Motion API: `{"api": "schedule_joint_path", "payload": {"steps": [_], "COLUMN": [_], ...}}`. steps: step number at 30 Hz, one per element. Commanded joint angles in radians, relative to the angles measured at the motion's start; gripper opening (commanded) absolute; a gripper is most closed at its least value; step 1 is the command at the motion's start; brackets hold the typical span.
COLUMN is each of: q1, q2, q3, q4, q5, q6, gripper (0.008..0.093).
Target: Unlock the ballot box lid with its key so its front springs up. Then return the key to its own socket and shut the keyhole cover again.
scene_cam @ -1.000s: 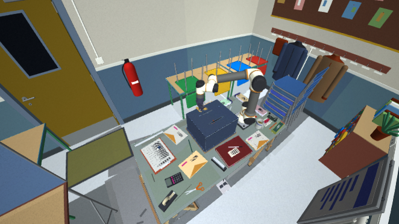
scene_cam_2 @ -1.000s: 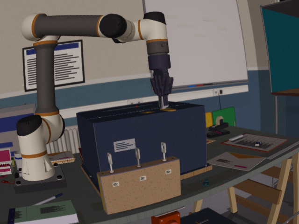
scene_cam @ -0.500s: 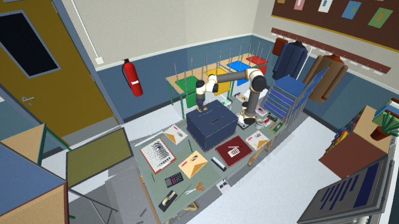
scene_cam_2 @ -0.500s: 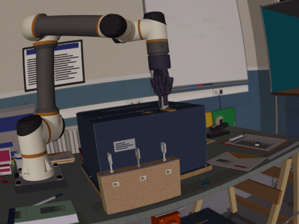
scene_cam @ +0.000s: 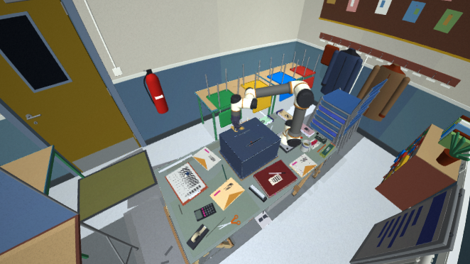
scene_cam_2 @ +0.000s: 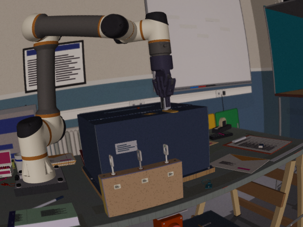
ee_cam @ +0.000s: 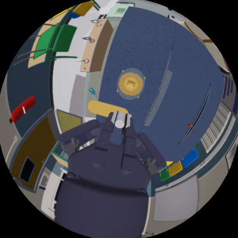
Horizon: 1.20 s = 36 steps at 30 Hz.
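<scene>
The brass keyhole cover (ee_cam: 104, 108) is partly hidden under my fingers; it is swung aside on the lid of the dark blue ballot box (scene_cam_2: 146, 139), leaving the round brass keyhole (ee_cam: 130, 84) bare. My gripper (ee_cam: 119, 121) stands upright over the lid, its fingers closed on the cover's grey knob (ee_cam: 120, 122). Three keys (scene_cam_2: 139, 158) stand in the sockets of a cork-faced wooden block (scene_cam_2: 143, 187) in front of the box. The lid (scene_cam: 248, 133) lies flat.
Behind the box a whiteboard (scene_cam_2: 198, 41) hangs on the wall, and my arm's base (scene_cam_2: 36, 168) stands to the left. Envelopes, a clipboard (scene_cam_2: 257, 144), a tape dispenser (scene_cam_2: 221, 125) and a calculator lie on the table to the right. A book (scene_cam_2: 46, 215) lies front left.
</scene>
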Motion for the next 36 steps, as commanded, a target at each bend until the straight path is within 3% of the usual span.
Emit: {"api": "schedule_joint_path", "payload": {"steps": [1,36], "q1": [0.0,0.0], "q2": [0.0,0.0], "q3": [0.0,0.0], "q4": [-0.001,-0.001], "q5": [0.0,0.0], "q6": [0.0,0.0], "gripper": [0.0146,0.0262]}}
